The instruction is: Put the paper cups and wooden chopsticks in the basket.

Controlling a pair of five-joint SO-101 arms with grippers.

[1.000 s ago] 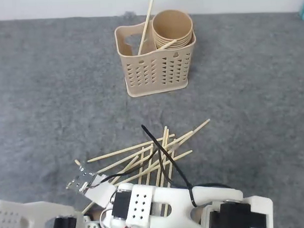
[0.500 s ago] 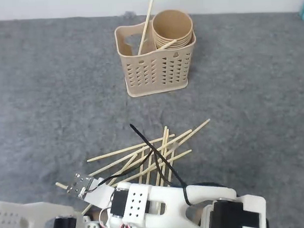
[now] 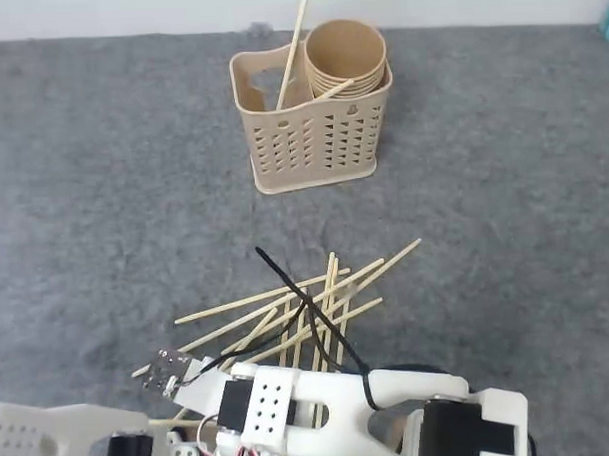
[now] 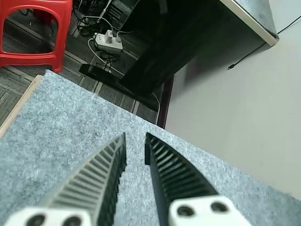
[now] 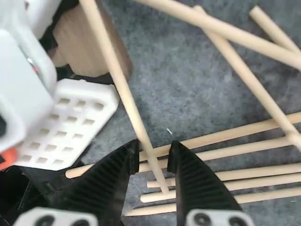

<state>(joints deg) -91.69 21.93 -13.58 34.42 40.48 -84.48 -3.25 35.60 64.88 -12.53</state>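
Wooden chopsticks point(image 3: 386, 263) scattered on grey mat point(image 3: 103, 195). One chopstick point(image 5: 108, 56) straddled by right gripper point(image 5: 153, 148), jaws slightly parted, not clamped. Paper cups point(image 3: 345, 46) stacked in basket point(image 3: 311, 138), well beyond. Left gripper point(image 4: 135, 141) narrowly parted, empty.

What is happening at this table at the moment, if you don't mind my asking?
Two robot arms are clearing paper cups and wooden chopsticks into a basket. The stacked paper cups already sit in the basket, with a couple of chopsticks beside them. Most of the sticks lie in a loose pile on the grey mat. The right claw is low over that pile, open around one chopstick. The left claw is nearly shut and holds nothing.
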